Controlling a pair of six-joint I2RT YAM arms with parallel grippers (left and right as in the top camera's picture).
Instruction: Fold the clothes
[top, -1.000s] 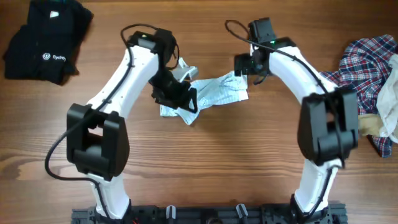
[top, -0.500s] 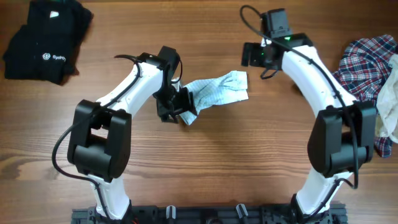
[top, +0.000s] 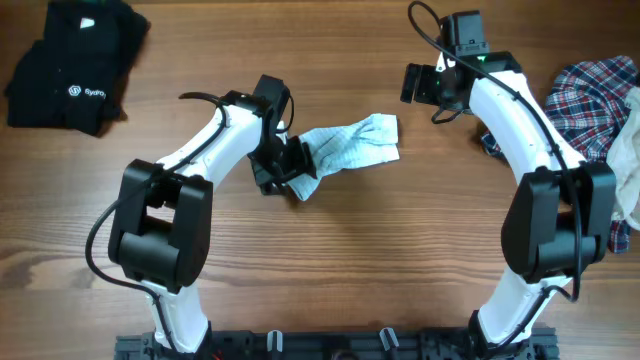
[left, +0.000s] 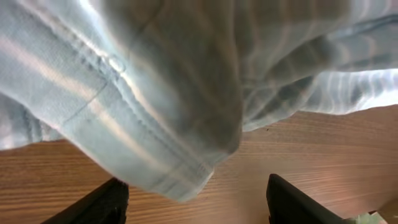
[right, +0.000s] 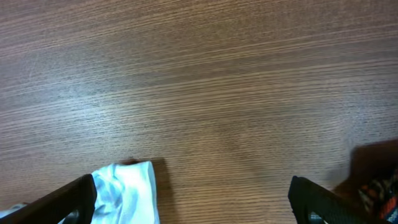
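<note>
1. Both arm bases sit at the near edge of the wooden table (top: 380, 260), L arm and R arm each reaching away toward the far side.
2. Mid-table, a bit L of centre: left gripper (top: 285, 165) sits at the L end of the pale-blue striped garment (top: 355, 143). Wrist view shows its fingers (left: 99, 202) spread well apart, with wood visible btwn them. So it's released, not clenched. A blurred cloth hem hangs down btwn them. Can't tell whether either finger touches the cloth.
3. The garment lies bunched and crumpled on the table. It runs from the L gripper out to the R, and its R end is wider and flatter. It isn't folded flat.
4. R edge of table, mid-depth: beige piece (top: 630, 160), partly cut off by the frame. It lies just beside the plaid shirt.
5. R edge, further back: red-blue-white plaid shirt (top: 590, 100) in a loose heap, partly behind the R arm.
6. Toward the far edge, R of centre: right gripper (top: 415, 85), jaws wide apart, gripping nothing, over bare wood. It is apart from the striped garment. Its wrist view catches only a pale cloth corner low L and a bit of plaid low R.
7. Far L corner: black logo garments (top: 75, 65), piled, with white logo text showing.
</note>
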